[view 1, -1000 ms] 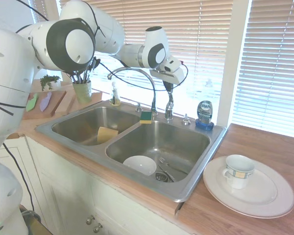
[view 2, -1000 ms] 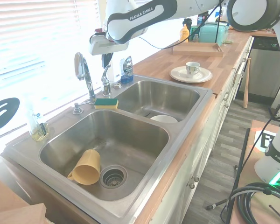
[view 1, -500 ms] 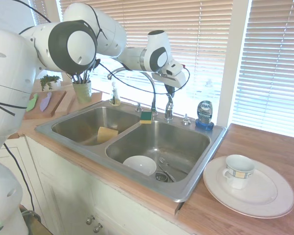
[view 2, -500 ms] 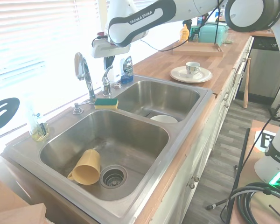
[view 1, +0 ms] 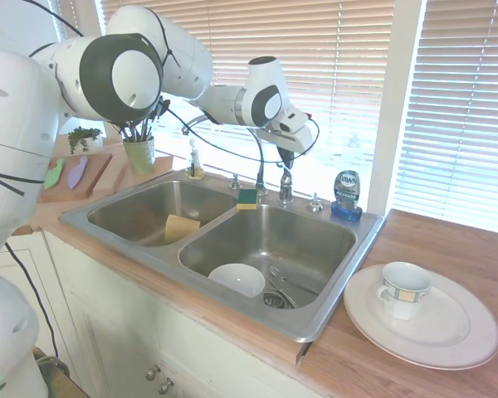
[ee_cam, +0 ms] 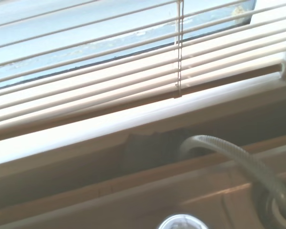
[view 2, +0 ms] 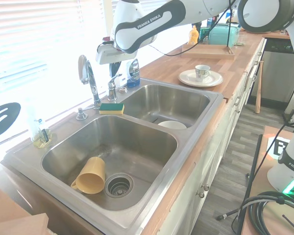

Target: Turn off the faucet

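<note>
Gripper (view 1: 287, 157) poised just above the faucet (view 1: 232, 124) lever handle (view 1: 285, 178) behind the sink (view 1: 332, 286) divider, fingers closed — best pressed straight down, gently, without slipping off the short chrome lever.
</note>
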You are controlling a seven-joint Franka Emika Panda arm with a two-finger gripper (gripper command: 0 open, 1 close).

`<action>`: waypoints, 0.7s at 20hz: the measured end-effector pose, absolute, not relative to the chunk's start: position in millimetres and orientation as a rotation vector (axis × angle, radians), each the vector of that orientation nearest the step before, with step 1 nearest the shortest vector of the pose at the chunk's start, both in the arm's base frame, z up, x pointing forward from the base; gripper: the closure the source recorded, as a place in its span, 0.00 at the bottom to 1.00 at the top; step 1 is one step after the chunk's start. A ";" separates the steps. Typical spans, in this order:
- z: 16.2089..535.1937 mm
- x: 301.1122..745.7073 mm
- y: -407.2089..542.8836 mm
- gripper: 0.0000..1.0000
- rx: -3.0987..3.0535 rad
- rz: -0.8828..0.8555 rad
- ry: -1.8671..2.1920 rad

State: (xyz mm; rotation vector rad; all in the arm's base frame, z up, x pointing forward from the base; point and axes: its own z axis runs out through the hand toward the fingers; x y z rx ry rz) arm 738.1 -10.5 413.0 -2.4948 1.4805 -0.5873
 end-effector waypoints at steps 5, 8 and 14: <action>413.2 722.3 2.6 1.00 -2.505 -0.578 1.457; 413.9 711.6 3.1 1.00 -2.497 -0.588 1.451; 416.0 694.0 1.7 1.00 -2.486 -0.596 1.449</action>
